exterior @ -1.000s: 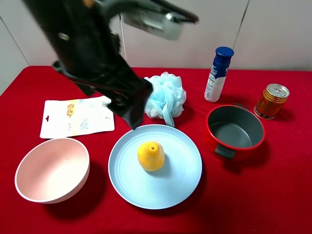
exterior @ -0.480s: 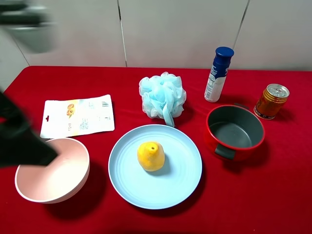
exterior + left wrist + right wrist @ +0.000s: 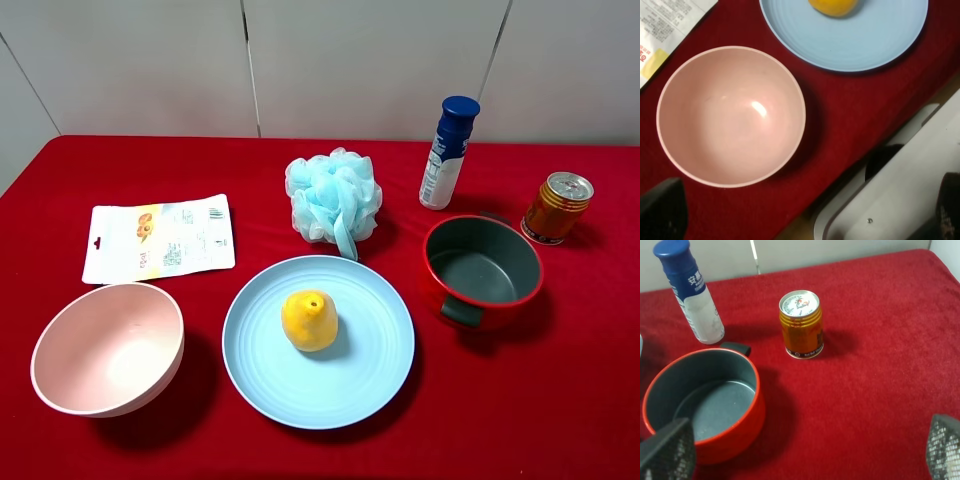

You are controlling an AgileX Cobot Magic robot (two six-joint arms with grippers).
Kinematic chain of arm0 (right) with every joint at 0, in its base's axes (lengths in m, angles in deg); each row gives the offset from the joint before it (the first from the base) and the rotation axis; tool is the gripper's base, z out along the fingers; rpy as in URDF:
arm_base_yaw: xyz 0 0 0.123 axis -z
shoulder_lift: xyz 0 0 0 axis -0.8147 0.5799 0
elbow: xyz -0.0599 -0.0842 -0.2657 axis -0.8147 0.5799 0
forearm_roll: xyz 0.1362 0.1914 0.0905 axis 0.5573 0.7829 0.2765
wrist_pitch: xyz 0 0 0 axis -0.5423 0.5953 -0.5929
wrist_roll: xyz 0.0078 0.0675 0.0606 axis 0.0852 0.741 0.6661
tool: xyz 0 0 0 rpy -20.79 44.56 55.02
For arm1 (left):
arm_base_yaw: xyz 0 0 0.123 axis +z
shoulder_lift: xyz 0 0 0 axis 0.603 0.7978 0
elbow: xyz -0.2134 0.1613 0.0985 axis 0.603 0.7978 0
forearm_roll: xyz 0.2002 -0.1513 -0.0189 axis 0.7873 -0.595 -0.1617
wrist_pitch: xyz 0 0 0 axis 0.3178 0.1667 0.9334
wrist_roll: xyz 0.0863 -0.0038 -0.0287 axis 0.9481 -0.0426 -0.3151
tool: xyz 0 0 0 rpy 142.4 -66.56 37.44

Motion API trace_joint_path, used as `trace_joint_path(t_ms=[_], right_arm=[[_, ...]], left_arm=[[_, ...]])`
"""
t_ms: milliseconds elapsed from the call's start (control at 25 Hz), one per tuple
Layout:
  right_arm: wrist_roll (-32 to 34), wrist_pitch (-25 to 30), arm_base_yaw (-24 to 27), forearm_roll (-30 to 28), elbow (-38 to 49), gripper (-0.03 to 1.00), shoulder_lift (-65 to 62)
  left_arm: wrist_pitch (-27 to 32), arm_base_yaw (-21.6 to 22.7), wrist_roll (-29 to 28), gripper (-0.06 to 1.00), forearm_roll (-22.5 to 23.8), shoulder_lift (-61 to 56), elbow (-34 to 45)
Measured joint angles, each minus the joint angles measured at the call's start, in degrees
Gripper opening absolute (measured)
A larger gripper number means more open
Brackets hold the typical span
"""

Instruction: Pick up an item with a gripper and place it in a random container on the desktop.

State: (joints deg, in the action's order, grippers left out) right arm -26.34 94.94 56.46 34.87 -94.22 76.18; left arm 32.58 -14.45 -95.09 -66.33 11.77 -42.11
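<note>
The yellow-orange lemon-like fruit (image 3: 309, 319) lies near the middle of the large light blue plate (image 3: 372, 372) on the red cloth desktop (image 3: 560, 400). No arm shows in the exterior high view. In the left wrist view the fruit (image 3: 834, 6) and plate (image 3: 870, 40) sit at the picture's edge. My left gripper (image 3: 805, 215) is open and empty, above the pink bowl and the table's front edge. My right gripper (image 3: 805, 455) is open and empty, with its meshed fingertips (image 3: 665, 450) wide apart over the cloth near the red pot.
A pink bowl (image 3: 108, 347) stands left of the plate. A printed pouch (image 3: 158, 237), a pale blue bath sponge (image 3: 334, 198), a blue-capped bottle (image 3: 449, 152), an orange can (image 3: 557, 207) and a red pot (image 3: 482, 270) stand around the back and right.
The left arm swept from above the plate's back-left to over the pink bowl, then left the exterior high view. The fruit stayed on the plate.
</note>
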Motion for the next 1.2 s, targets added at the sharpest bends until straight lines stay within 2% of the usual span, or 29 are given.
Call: trace_joint_path(t_ms=[120,200,440,760,920,1040,1200], right_arm=[[0.0,0.0,0.0,0.0,0.0,0.69,0.0],[0.0,0.0,0.0,0.0,0.0,0.69,0.0],[0.0,0.0,0.0,0.0,0.0,0.69,0.0],[0.0,0.0,0.0,0.0,0.0,0.69,0.0],[0.0,0.0,0.0,0.0,0.0,0.69,0.0],[0.0,0.0,0.0,0.0,0.0,0.69,0.0],[0.0,0.0,0.0,0.0,0.0,0.69,0.0]], left_arm=[[0.0,3.0,0.1,0.99,1.2,-6.2,3.1],[0.0,6.6,0.1,0.99,2.0,-10.3,4.7],[-0.4,20.1,0.1,0.99,2.5,-18.6,8.1],[-5.9,37.2,0.4,0.99,0.7,-20.5,11.7],[-6.0,44.7,3.4,0.99,-1.1,-20.5,11.9],[-6.0,49.1,8.3,0.99,-2.9,-20.5,11.9],[-6.2,51.8,11.6,0.99,-4.7,-20.5,12.1]])
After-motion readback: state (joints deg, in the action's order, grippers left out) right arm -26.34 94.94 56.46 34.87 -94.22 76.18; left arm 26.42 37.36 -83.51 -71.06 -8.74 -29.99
